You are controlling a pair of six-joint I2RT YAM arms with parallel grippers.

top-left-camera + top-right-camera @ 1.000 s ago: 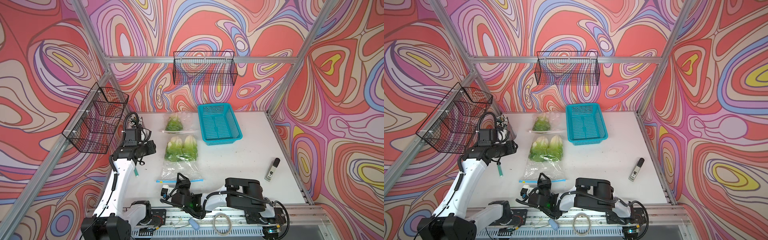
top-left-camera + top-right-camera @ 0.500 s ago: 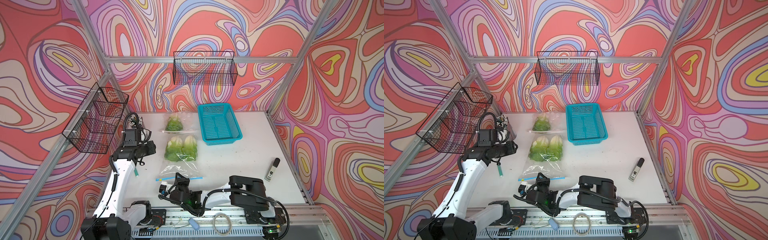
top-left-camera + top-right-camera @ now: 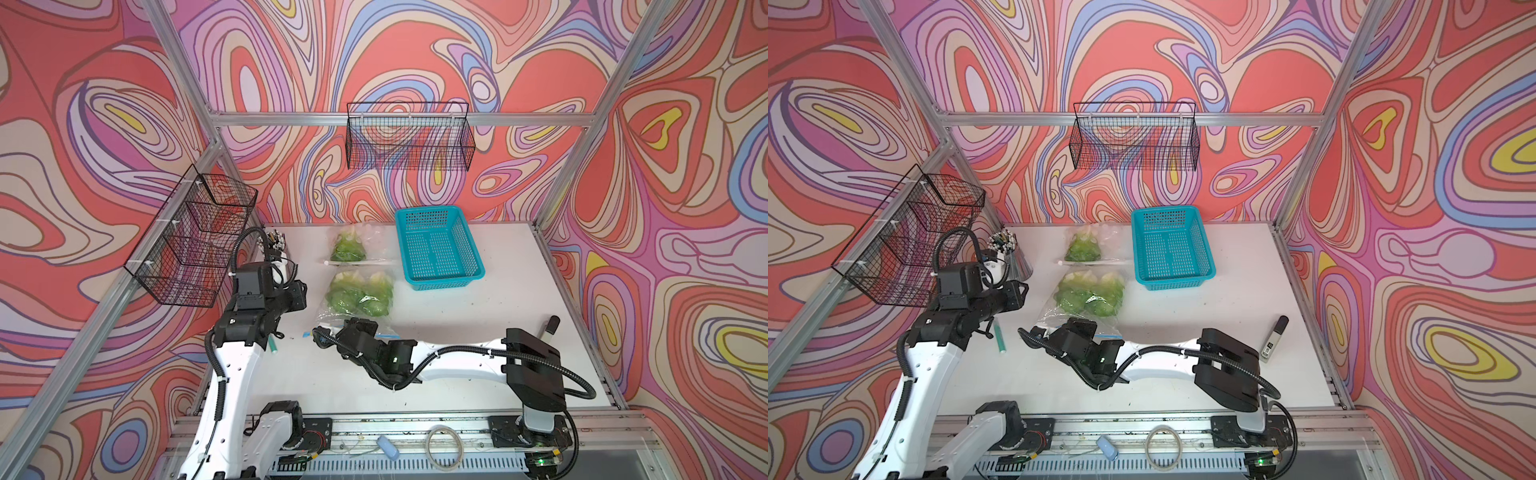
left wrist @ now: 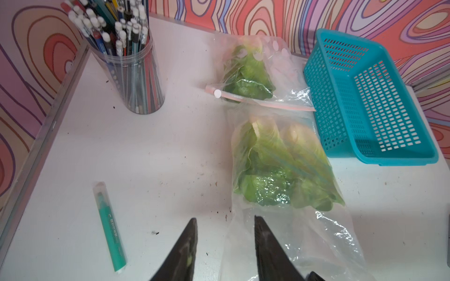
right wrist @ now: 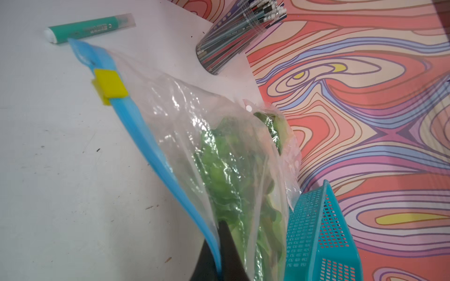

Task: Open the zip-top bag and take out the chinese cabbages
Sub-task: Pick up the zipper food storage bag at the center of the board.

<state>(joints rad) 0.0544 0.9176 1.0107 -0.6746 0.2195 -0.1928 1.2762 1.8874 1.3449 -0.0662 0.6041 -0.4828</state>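
The zip-top bag (image 3: 328, 318) lies on the white table (image 3: 478, 324) near its middle, between the left arm and the turquoise basket (image 3: 444, 281). Its closed end points to the back wall and its blue zip strip (image 5: 136, 126) faces the robot. Inside it, the chinese cabbages (image 4: 280, 165) lie side by side, two heads showing, with pale stem ends toward the wall and crinkled green leaves toward the zip.

The right end effector (image 5: 219, 243) is closed on the blue zip strip, with the plastic pinched between its dark fingers. A yellow slider (image 5: 109, 86) sits on the strip toward its other end, close to a green marker (image 5: 90, 26). The left end effector (image 4: 225, 219) is open and holds nothing; it hangs over the table at the bag's edge, one finger above the clear plastic and one above bare table.

A second bag (image 4: 280, 70) with a pink zip lies behind the first, just beside the basket, and holds one more green head.

The green marker carries a line of dark print along its barrel, too blurred to read. A black pen (image 3: 1273, 338) near the table's right edge bears a white label whose writing is too small to make out. A clear cup of pencils (image 4: 131, 73) stands in the far left corner; none of their markings is legible
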